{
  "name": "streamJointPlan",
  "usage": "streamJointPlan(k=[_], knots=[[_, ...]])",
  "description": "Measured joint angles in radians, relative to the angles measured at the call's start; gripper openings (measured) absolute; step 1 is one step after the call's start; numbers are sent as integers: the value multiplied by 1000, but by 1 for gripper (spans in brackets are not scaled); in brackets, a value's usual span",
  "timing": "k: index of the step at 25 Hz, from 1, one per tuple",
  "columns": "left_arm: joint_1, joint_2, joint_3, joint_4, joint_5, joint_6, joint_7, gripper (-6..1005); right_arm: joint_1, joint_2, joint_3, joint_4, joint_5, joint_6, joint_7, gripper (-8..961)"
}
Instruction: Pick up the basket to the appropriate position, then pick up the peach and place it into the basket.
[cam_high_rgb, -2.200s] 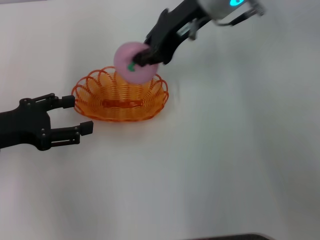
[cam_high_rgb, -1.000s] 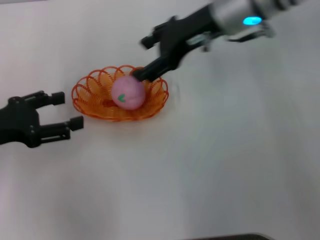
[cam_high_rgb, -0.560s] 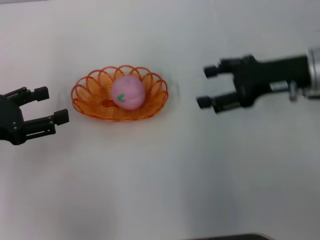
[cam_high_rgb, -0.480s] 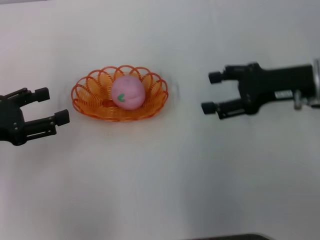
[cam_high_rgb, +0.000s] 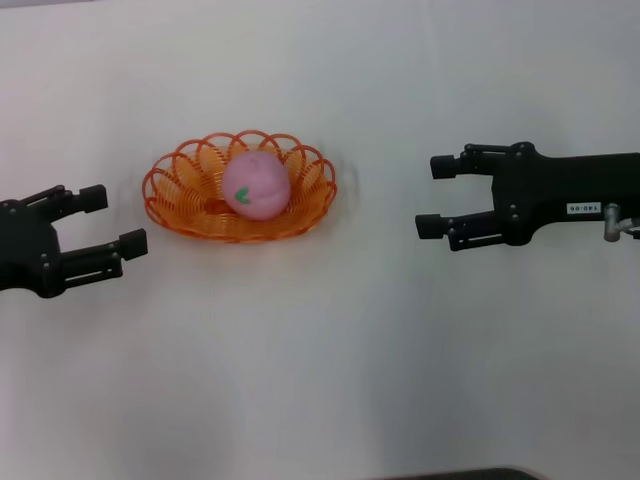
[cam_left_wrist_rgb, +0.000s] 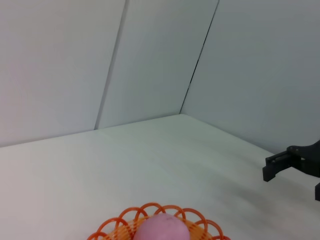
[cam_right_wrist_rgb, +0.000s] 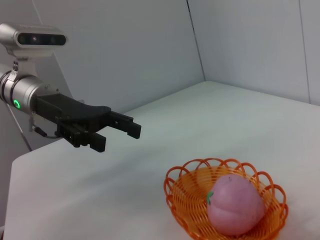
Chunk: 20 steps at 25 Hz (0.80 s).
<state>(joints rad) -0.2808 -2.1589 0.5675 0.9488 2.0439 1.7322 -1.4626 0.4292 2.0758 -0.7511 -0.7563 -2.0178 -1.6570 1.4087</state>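
Head view, nearest the robot first: bare white table (cam_high_rgb: 330, 380), nothing on it in the foreground. Mid-distance, left gripper (cam_high_rgb: 115, 220) sits low on the left side, fingers spread wide, holding nothing; its tips point toward the basket (cam_high_rgb: 190, 215) but stand apart from the rim, a clear gap of table between. Right gripper (cam_high_rgb: 435, 196) is level with it on the right side, fingers likewise parted and empty, well apart from the basket. Between the two, slightly farther back and left of centre, the basket rests flat on the table, upright, rim undistorted. The peach (cam_high_rgb: 256, 186) lies inside it, in the half nearer the right gripper, green leaf mark facing the camera; right wrist view confirms the peach (cam_right_wrist_rgb: 235, 204) is seated below the scalloped rim of the basket (cam_right_wrist_rgb: 185, 186), not perched on it. Left wrist view shows only the far rim and the top of the peach (cam_left_wrist_rgb: 162, 229), with the other arm's fingers farther off. Judgement: both steps look done — basket positioned, peach in it, neither gripper in contact. Nothing appears left except parking the arms. No sign of the peach being likely to roll out.
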Motion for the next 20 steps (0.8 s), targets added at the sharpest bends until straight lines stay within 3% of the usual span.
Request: streamJointPlan(k=[20], knots=[[-18,-1,9,-19,4,-25,11,860,32,7,2,8,-1,39,4,924]])
